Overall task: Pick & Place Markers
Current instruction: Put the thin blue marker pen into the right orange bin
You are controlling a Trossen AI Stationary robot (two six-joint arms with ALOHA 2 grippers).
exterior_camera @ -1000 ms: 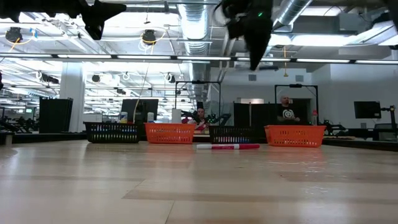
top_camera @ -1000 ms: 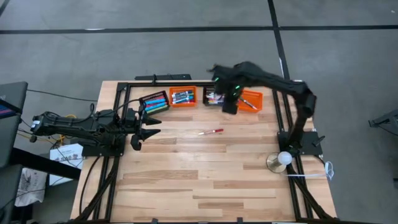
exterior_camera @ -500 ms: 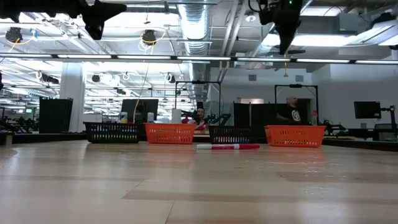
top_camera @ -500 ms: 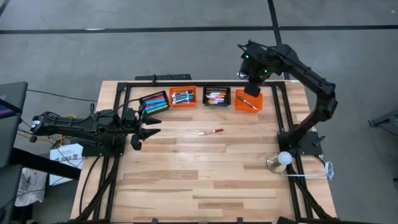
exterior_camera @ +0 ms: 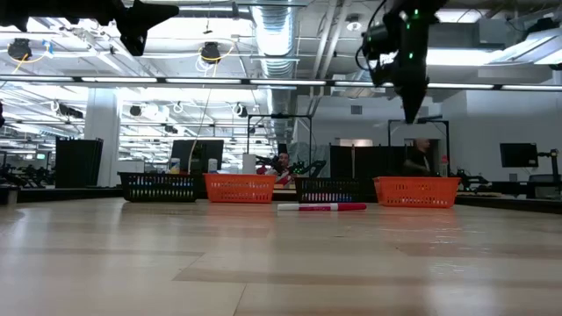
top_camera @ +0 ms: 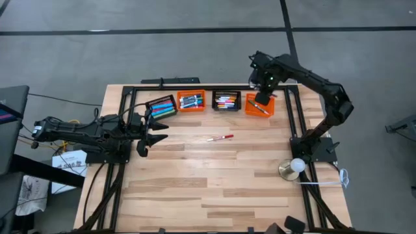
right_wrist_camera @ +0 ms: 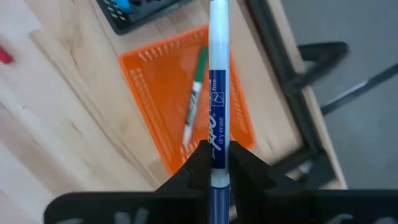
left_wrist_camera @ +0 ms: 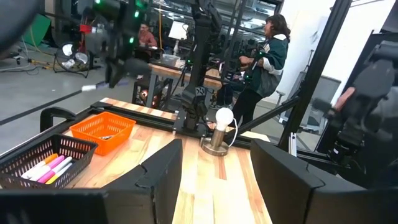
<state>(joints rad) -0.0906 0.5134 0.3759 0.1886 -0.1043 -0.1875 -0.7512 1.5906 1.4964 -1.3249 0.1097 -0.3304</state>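
Observation:
My right gripper (top_camera: 262, 97) hangs above the far-right orange basket (top_camera: 260, 106) and is shut on a blue-and-white marker (right_wrist_camera: 216, 93). A green marker (right_wrist_camera: 195, 93) lies in that basket. A red marker (top_camera: 220, 138) lies flat on the table, clear of the baskets; it also shows in the low view (exterior_camera: 321, 207). More markers fill the black basket (top_camera: 226, 101), the orange basket (top_camera: 191, 101) and the black basket (top_camera: 162, 106). My left gripper (top_camera: 148, 140) waits open and empty at the table's left. My right gripper pinches the marker's blue barrel (right_wrist_camera: 216, 152) between its two fingers, near one end. The marker lies level across the fingers and its white end (right_wrist_camera: 217, 25) sticks out past them. It hangs clear above the orange basket (right_wrist_camera: 155, 93).
The row of baskets stands along the far edge inside a black frame (top_camera: 130, 97). A white ball on a round stand (top_camera: 296, 166) sits near the right arm's base. Bare wood lies toward the near edge. People show in the room behind (left_wrist_camera: 267, 56).
My right gripper has carried the marker from over the black basket toward the table's right edge, to above the far-right orange basket, and has then come down a little. It has stayed shut on the marker.

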